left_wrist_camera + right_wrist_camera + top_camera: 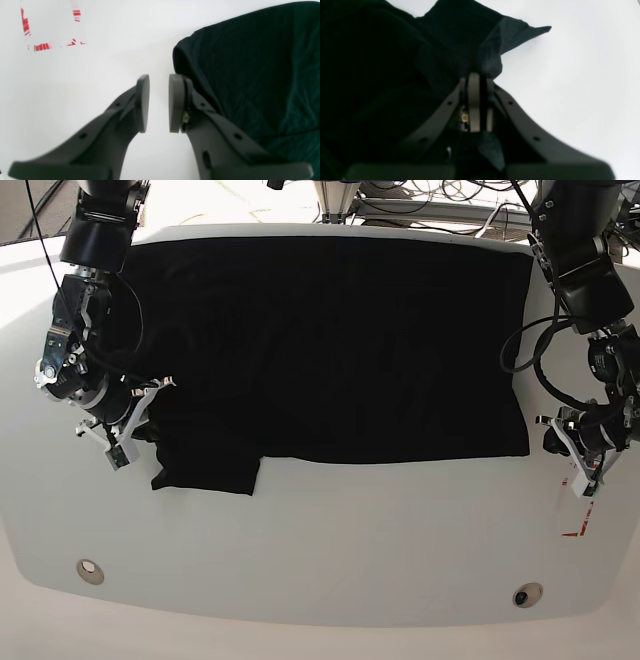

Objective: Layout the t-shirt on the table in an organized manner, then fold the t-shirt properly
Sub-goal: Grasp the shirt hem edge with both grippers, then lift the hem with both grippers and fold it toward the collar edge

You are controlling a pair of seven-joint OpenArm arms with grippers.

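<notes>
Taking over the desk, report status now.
Right pincer shut on t-shirt sleeve edge. Left pincer slightly open, empty, beside shirt's corner. Shirt spread flat on table. Nothing in the way.

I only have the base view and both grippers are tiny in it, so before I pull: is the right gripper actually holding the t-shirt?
Observer: Yes. In the right wrist view the right gripper is shut, with a fold of the t-shirt pinched between its pads.
Operator: And the left one?
Observer: The left gripper stands open over bare table. Nothing lies between its pads.
Operator: How near is it to cloth?
Observer: The t-shirt's rounded edge sits right beside one finger, on the side away from the red mark.
</notes>
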